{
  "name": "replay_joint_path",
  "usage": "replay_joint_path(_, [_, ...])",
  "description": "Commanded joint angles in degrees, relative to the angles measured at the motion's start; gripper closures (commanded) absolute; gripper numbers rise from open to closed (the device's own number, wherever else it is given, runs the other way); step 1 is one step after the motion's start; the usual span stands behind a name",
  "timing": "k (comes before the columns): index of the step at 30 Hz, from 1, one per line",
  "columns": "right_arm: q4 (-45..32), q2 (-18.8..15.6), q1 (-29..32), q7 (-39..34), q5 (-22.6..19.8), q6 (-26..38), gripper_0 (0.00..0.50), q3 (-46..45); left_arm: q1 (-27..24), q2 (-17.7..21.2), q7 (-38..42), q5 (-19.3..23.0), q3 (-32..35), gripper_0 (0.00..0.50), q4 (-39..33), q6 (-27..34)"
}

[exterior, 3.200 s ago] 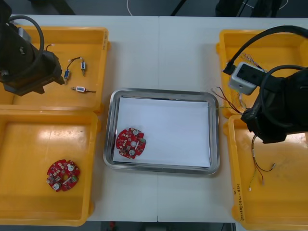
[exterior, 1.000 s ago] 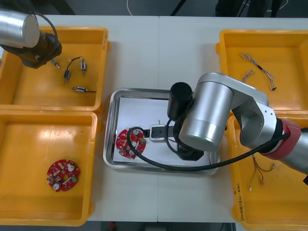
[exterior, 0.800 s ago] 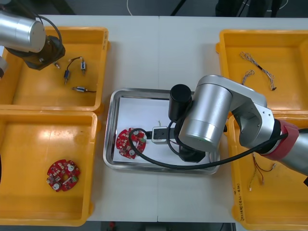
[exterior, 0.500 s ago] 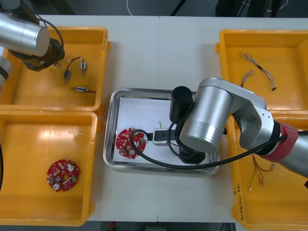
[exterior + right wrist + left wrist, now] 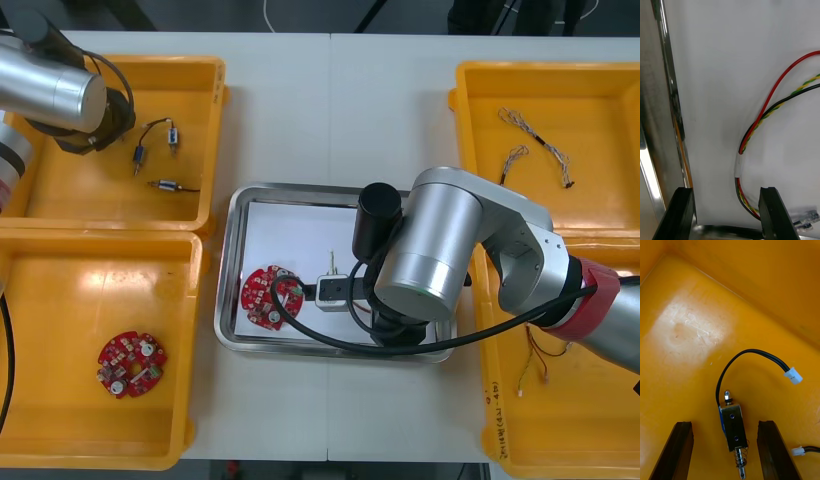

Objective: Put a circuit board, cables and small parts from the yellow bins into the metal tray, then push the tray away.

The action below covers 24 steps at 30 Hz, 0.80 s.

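My right tool [image 5: 725, 189] hangs open over the tray [image 5: 662, 112], cable [image 5: 765, 108] loose inside. Left of the tray, my left tool [image 5: 724, 423] stands open around a part [image 5: 732, 423]; next, I think, it must close.

— The right arm [image 5: 432, 250]?
— Fat brushed-silver cylinder, round black cap [image 5: 379, 212], red band [image 5: 588, 298], small pale box [image 5: 334, 291], and a black cable [image 5: 320, 340] looping off.
— The left arm [image 5: 48, 88]?
— Silver, with a black joint [image 5: 105, 115]. Left claw [image 5: 725, 424] and right claw [image 5: 724, 189]: flat matte-black fingers [image 5: 683, 450].
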Motion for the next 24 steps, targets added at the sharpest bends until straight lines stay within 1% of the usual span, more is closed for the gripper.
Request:
replay_joint_path(1, [-1.79,0.48,0.42,1.76,-1.22,0.21,0.0,-2.38,-3.03,-0.82,-4.11,-1.2,-2.59,0.0,0.95,-1.98])
replay_joint_path(5, [-3.11,0.48,0.42,1.76,-1.3,1.18,0.0,-4.4,-3.03,-1.09,-3.93,-1.81,-2.76,0.0,1.04,-2.07])
replay_joint_path(8, [-3.99,1.09,0.42,1.68,-1.65,3.99,0.0,-6.69,-3.03,-1.26,-3.76,-2.25,-2.76,0.0,0.95,-2.07])
replay_joint_path(9, [-4.6,1.71,0.42,1.68,-1.92,6.37,0.0,-8.53,-3.03,-1.17,-3.76,-2.34,-2.76,0.05,1.04,-2.07])
replay_joint_path(10, [-5.13,2.15,0.42,1.68,-1.92,8.21,0.0,-9.68,-3.03,-1.17,-3.76,-2.34,-2.76,0.288,1.04,-2.07])
replay_joint_path(11, [-5.66,2.41,0.42,1.68,-2.09,9.79,0.0,-10.91,-3.03,-1.17,-3.76,-2.25,-2.76,0.497,1.04,-2.07])
replay_joint_path(12, [-6.54,2.85,0.51,1.5,-2.27,11.99,0.0,-12.58,-3.03,-1.17,-3.76,-2.08,-2.76,0.5,0.95,-2.07])
replay_joint_path(13, [-7.24,3.03,0.42,1.41,-2.36,12.48,0.0,-13.81,-3.03,-1.09,-3.76,-1.99,-2.76,0.5,0.95,-2.07])
replay_joint_path(21, [-14.18,2.67,0.42,1.32,-2.89,12.48,0.0,-24.09,-3.12,-1.0,-4.46,-0.93,-1.27,0.5,0.86,-1.54])
replay_joint_path(24, [-16.03,2.23,0.42,1.32,-3.32,12.48,0.0,-28.4,-3.03,-0.12,-5.08,-0.85,-0.65,0.5,-1.25,2.15])
